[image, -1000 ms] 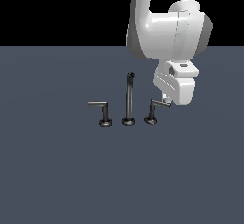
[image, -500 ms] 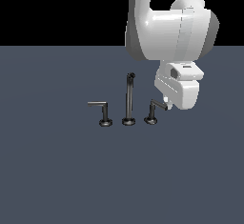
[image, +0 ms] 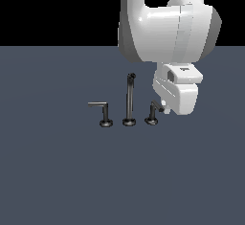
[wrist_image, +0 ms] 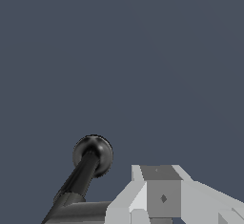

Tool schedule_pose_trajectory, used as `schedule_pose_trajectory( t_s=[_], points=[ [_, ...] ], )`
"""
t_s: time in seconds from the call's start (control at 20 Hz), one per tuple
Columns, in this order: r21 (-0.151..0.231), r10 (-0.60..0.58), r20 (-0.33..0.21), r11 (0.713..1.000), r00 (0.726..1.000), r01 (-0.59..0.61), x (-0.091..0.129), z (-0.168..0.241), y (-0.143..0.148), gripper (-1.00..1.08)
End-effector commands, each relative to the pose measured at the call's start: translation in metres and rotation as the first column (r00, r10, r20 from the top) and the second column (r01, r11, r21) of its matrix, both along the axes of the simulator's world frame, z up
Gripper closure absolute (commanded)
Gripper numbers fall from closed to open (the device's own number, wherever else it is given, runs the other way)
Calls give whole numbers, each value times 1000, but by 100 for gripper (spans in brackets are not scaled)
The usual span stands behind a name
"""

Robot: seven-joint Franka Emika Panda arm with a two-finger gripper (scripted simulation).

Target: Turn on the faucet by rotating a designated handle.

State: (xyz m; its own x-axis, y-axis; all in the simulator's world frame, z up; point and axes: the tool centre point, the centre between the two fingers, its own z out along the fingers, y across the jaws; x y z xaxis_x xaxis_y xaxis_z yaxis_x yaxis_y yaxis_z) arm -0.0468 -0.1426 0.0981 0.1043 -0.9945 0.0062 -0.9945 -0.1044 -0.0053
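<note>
In the exterior view, the faucet (image: 129, 102) stands as 3 dark pieces on the grey counter (image: 57, 171): a tall spout post in the middle and 2 L-shaped levers either side. The handle (image: 153, 113), the one with the leaning stem, sits just beside the jaws (image: 165, 109), its arm reaching toward them. A pale fingertip shows below the white hand at the arm's end, and the arm has swung since earlier, so it is being pushed. The other lever (image: 101, 113) lies well apart from the jaws, beyond the spout.

In the wrist view, the handle (wrist_image: 86, 180) runs from its round base up to an arm that meets a pale finger (wrist_image: 157, 197). Only 1 finger shows, so I cannot tell whether the jaws are released or clenched.

My read: the risk is the finger sliding off the glossy arm if the push lands near its tip, or the stem being pushed rather than rotated.
</note>
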Motion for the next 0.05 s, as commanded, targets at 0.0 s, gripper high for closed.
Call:
schedule_pose_trajectory(
  t_s=[0.0],
  points=[
    [5, 18, -5, 1000, 1000, -18, -4, 0, 16, 108]
  ],
)
